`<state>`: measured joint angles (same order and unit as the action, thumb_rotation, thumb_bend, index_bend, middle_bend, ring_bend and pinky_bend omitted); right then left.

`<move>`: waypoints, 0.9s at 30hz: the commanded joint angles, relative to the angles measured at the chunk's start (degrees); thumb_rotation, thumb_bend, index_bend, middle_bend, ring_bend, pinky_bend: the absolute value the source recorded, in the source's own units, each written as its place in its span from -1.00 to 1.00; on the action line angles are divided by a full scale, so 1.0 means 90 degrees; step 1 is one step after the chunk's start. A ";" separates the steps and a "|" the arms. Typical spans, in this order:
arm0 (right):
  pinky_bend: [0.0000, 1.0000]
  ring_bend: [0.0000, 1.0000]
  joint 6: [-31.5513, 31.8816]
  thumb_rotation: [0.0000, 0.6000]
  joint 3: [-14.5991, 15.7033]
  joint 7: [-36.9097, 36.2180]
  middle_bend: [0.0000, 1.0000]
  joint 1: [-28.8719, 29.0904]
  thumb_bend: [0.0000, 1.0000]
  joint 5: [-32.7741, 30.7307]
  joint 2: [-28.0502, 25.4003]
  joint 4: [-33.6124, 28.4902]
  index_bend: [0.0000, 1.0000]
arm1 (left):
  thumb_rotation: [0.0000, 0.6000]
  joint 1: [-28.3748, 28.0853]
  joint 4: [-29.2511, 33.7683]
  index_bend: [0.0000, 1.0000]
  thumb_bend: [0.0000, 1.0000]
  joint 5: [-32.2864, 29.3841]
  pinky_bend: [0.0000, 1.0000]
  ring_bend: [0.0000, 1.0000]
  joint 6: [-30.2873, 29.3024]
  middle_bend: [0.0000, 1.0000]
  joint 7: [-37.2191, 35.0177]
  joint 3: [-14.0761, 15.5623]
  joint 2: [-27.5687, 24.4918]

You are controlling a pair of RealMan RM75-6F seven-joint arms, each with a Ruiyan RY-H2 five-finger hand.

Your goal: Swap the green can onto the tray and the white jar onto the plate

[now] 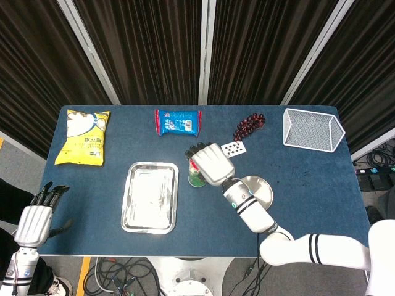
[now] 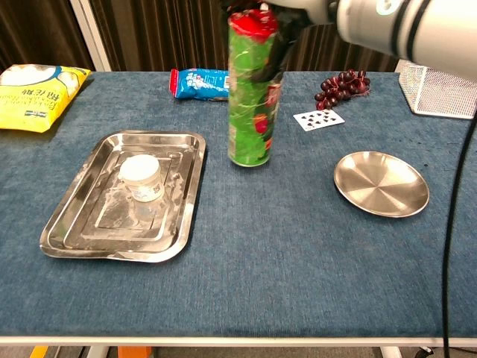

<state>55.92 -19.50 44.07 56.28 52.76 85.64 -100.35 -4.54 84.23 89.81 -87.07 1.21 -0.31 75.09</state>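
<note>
The green can (image 2: 252, 97) with a red lid stands upright just right of the steel tray (image 2: 78, 224). Whether its base touches the cloth I cannot tell. My right hand (image 2: 287, 19) grips it around the top. From the head view, the right hand (image 1: 211, 163) covers most of the can (image 1: 196, 177), between the tray (image 1: 150, 217) and the plate. The white jar (image 2: 141, 179) sits in the middle of the tray. The round steel plate (image 2: 381, 184) holds nothing. My left hand (image 1: 38, 216) hangs off the table's left front corner, fingers apart, holding nothing.
Along the far edge lie a yellow chip bag (image 1: 82, 137), a blue snack packet (image 1: 178, 122), dark grapes (image 1: 249, 126) and a playing card (image 1: 233, 148). A white wire basket (image 1: 311, 129) stands at the far right. My right forearm (image 1: 250, 206) crosses over the plate's near-left side.
</note>
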 commanded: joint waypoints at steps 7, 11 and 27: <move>-0.39 -0.62 -0.0039 1.00 0.0141 0.0250 -0.46 0.0415 -0.66 -0.0631 0.0164 0.0239 -0.47 | 1.00 0.0034 -0.0054 -0.66 -0.71 0.0021 -0.55 -0.90 -0.0045 -0.69 -0.0077 0.0027 -0.0006; -0.68 -0.94 -0.0014 1.00 0.0187 0.0167 -0.75 0.0480 -0.76 -0.0719 0.0132 0.0227 -0.79 | 1.00 0.0035 -0.0071 -0.66 -0.71 0.0015 -0.54 -0.90 -0.0038 -0.69 -0.0091 0.0030 -0.0005; -0.90 -1.00 0.1554 1.00 0.0709 -0.0961 -0.97 -0.0849 -0.92 0.1118 -0.1387 -0.1436 -1.00 | 1.00 -0.0179 0.0087 -0.66 -0.71 0.0145 -0.54 -0.90 0.0230 -0.69 0.0112 0.0049 0.0021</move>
<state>65.23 -15.40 37.79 53.16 58.30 77.36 -109.09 -5.91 84.81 90.92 -85.24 2.02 0.14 75.29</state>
